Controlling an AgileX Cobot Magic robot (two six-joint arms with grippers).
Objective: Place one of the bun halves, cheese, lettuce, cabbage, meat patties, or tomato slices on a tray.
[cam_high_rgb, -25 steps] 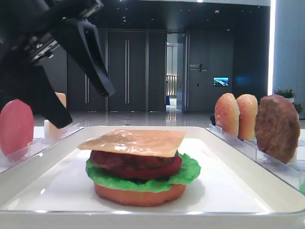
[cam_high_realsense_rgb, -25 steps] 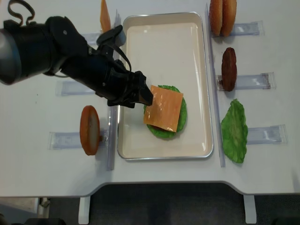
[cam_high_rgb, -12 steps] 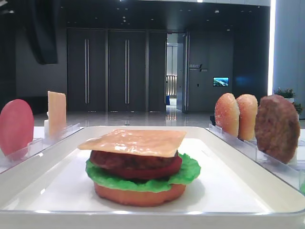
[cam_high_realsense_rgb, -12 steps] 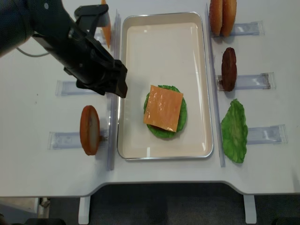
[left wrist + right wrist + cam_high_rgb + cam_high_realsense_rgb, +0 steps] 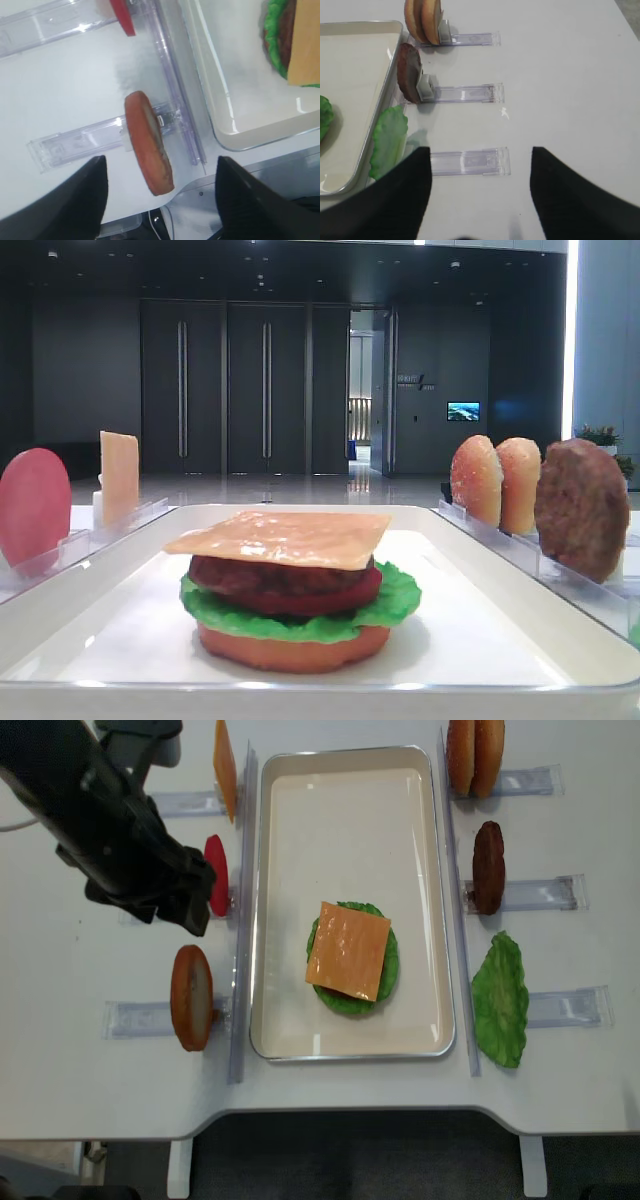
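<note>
Cheese [image 5: 349,950] tops the stack on the tray [image 5: 300,1020]. Left gripper [image 5: 160,200] fingers spread, empty; I'd grab the bun [image 5: 148,142] edge-on next.

The left arm [image 5: 110,820] covers part of the tomato slice [image 5: 216,875]; the right pincer's finger bases run off the frame bottom.

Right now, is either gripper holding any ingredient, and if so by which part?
Nothing is held. The left gripper is open over a tomato slice standing in its rack. The right gripper is open above the table; the cheese lies on the burger stack.
</note>
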